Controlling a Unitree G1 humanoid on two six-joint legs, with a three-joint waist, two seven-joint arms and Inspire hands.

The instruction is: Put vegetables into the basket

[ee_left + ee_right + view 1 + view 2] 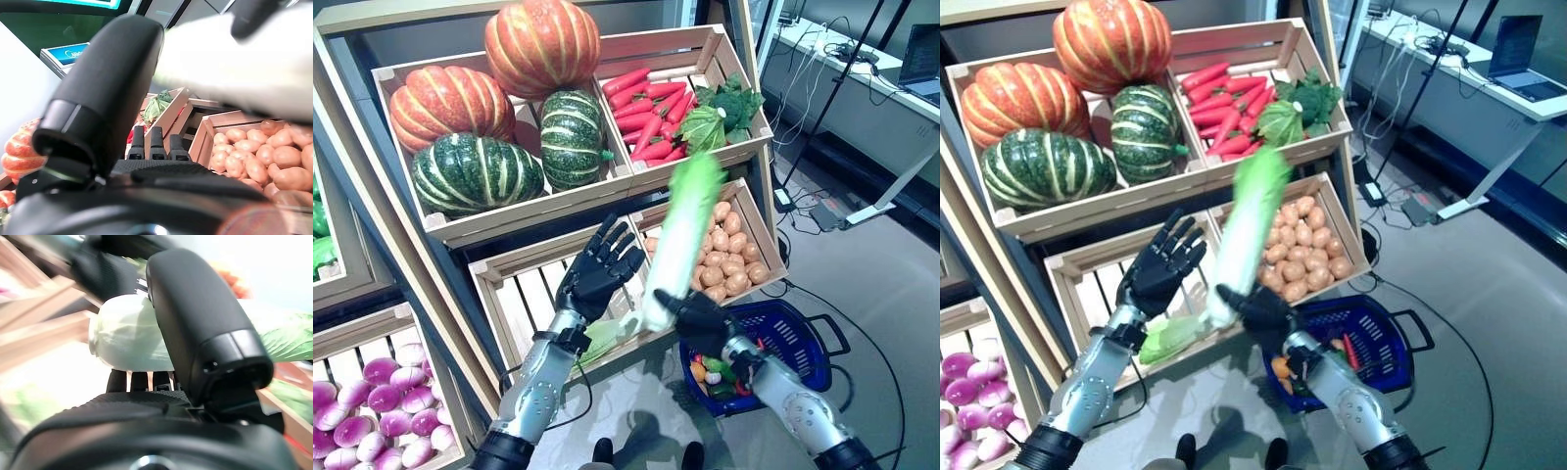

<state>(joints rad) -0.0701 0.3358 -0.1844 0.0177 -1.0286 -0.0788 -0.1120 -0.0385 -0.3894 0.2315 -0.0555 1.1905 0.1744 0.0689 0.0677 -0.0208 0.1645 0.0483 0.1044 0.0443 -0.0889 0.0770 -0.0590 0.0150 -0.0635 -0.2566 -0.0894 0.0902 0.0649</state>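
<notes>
Cabbage lifted, not yet in basket.
Right hand [697,311] grips napa cabbage [677,238] at its base; basket [801,336] just below, partly filled; left hand [599,267] open alongside.

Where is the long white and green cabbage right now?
In the head views the cabbage stands upright in the right hand, in front of the potato crate, with the blue basket just to its right.

pale napa cabbage [680,240] upright in right hand [703,315], above blue basket [800,345].
</notes>
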